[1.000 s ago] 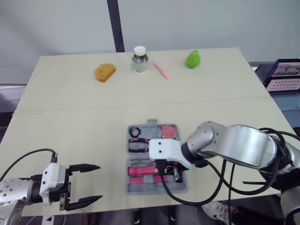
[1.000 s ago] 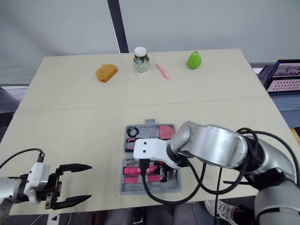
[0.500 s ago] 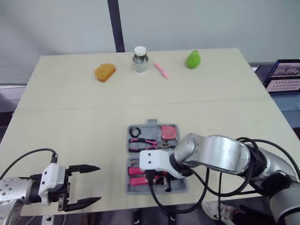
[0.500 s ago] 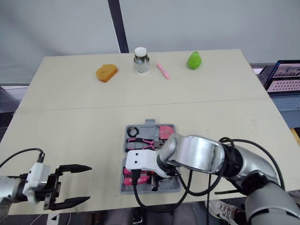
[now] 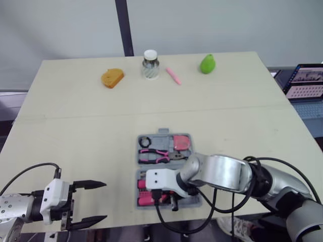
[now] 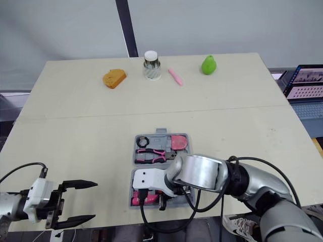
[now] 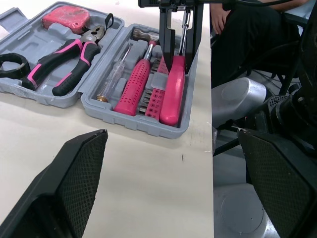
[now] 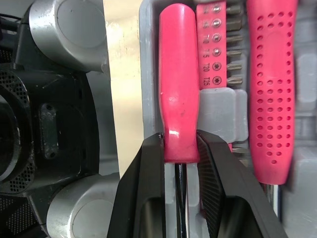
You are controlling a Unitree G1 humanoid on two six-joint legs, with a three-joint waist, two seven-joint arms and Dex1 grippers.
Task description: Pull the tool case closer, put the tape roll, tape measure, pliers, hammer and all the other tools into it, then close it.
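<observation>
The grey tool case [image 5: 163, 132] lies open at the table's front centre. Its far half holds the black tape roll [image 5: 145, 141], the pink tape measure [image 5: 181, 142] and the pliers [image 5: 154, 155]. In the near half lie the pink-handled hammer [image 7: 136, 82] and a bit holder [image 8: 218, 44]. Over that near half my right gripper [image 5: 171, 203] is shut on a pink-handled screwdriver [image 8: 178, 74], whose handle lies along the case's front rim. My left gripper [image 5: 102, 201] hangs open at the front left, well clear of the case.
Along the far edge stand an orange bread piece [image 5: 112, 77], a lidded jar [image 5: 150, 64], a pink marker [image 5: 173, 75] and a green pear [image 5: 207, 63]. A laptop [image 5: 305, 80] sits off the table's right side. The case is close to the front edge.
My right gripper has moved left and toward the front edge over the case's near half. The left gripper has hardly moved and stayed open.
</observation>
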